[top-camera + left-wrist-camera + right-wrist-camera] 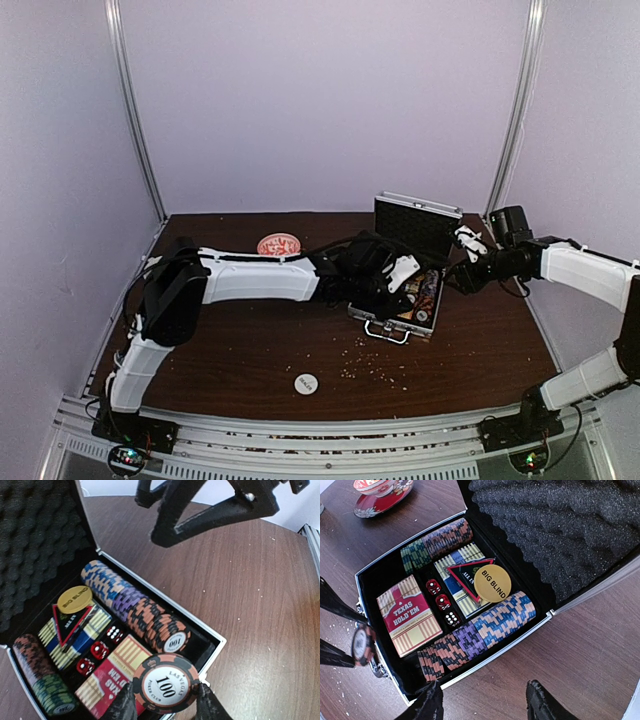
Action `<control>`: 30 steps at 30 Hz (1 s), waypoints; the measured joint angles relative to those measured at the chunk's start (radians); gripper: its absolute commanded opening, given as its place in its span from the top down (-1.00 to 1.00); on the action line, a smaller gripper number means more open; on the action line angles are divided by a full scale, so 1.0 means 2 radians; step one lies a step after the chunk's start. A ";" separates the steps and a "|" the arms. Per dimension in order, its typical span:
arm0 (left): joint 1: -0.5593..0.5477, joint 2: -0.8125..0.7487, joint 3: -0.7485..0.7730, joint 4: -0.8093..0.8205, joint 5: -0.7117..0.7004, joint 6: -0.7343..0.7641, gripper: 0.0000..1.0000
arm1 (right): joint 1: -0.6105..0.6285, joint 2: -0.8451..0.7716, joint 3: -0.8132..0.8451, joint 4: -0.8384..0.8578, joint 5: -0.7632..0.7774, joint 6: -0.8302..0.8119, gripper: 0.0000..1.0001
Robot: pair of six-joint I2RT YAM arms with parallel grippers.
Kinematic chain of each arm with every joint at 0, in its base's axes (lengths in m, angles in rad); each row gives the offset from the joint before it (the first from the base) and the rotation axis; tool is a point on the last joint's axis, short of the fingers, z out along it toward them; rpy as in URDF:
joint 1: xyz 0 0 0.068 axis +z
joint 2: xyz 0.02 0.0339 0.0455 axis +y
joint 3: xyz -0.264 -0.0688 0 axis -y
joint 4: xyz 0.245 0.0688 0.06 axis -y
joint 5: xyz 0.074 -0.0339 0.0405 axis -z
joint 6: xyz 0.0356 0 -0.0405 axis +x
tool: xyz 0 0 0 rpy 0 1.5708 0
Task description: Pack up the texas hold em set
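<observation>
The silver briefcase (385,325) stands open at centre right, its foam-lined lid (418,222) up. Inside are rows of poker chips (485,625), a red-yellow card box (407,614), red dice (442,602) and a gold "Big Blind" disc (492,583). My left gripper (165,692) is shut on an orange-black 100 chip (165,684), held upright over the case's near corner, by the end of the chip row (132,605). My right gripper (485,700) is open and empty above the table, just outside the case rim (495,651). A white disc (306,382) lies on the table in front.
A red-white bowl on its saucer (278,244) sits behind the left arm, left of the case. Small crumbs (370,365) are scattered on the brown table in front of the case. The enclosure walls stand at the back and sides.
</observation>
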 measured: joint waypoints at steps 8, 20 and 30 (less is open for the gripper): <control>-0.002 0.044 0.028 0.027 0.022 -0.002 0.33 | 0.000 0.000 0.000 0.003 0.003 0.000 -0.16; -0.002 0.088 0.060 0.049 0.033 -0.011 0.31 | -0.003 0.000 -0.001 0.004 0.006 0.000 -0.16; -0.002 0.107 0.071 0.064 0.043 -0.019 0.21 | -0.003 0.003 -0.002 0.004 0.006 0.000 -0.16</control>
